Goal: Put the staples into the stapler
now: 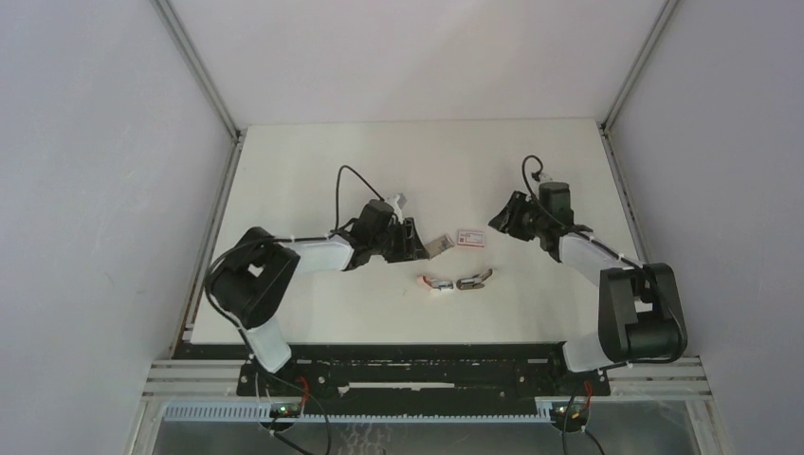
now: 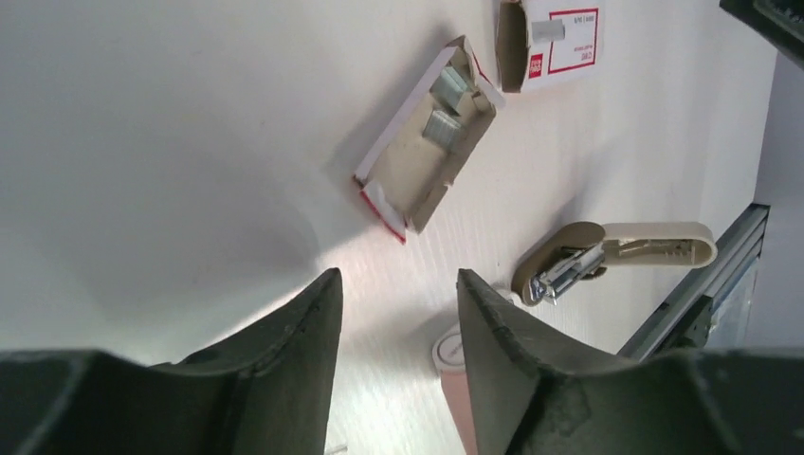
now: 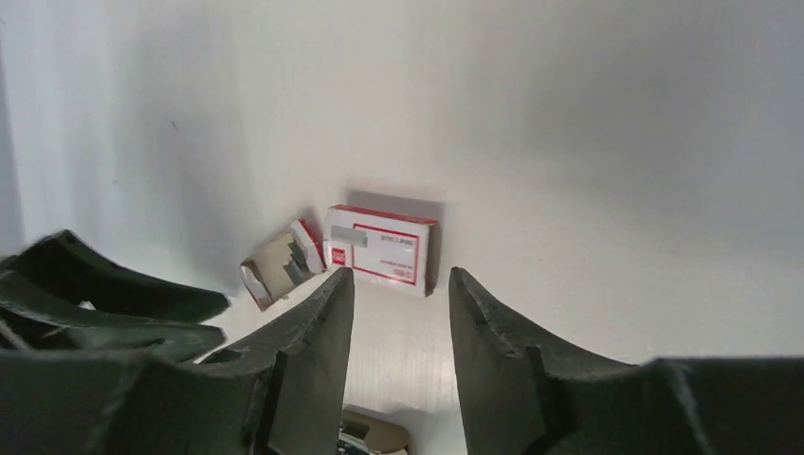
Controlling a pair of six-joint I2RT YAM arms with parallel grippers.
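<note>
Although the staples (image 2: 442, 128) lay exposed in their tray (image 2: 410, 182), midway across the counter (image 1: 313, 171), the stapler (image 1: 434, 282) seemed not yet loaded; left fingers (image 2: 301, 346) and right fingers (image 3: 313, 336) stood parted, empty.

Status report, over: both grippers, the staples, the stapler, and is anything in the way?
Left gripper open, empty; right gripper open, empty. Staples in open tray. Stapler on table, not held. Grey-brown tool beside it.

Staples (image 2: 442, 128) – bright metal; tray (image 2: 412, 178) – matt card; box (image 2: 569, 43) – printed card; table (image 2: 142, 142) smooth, matt white.
</note>
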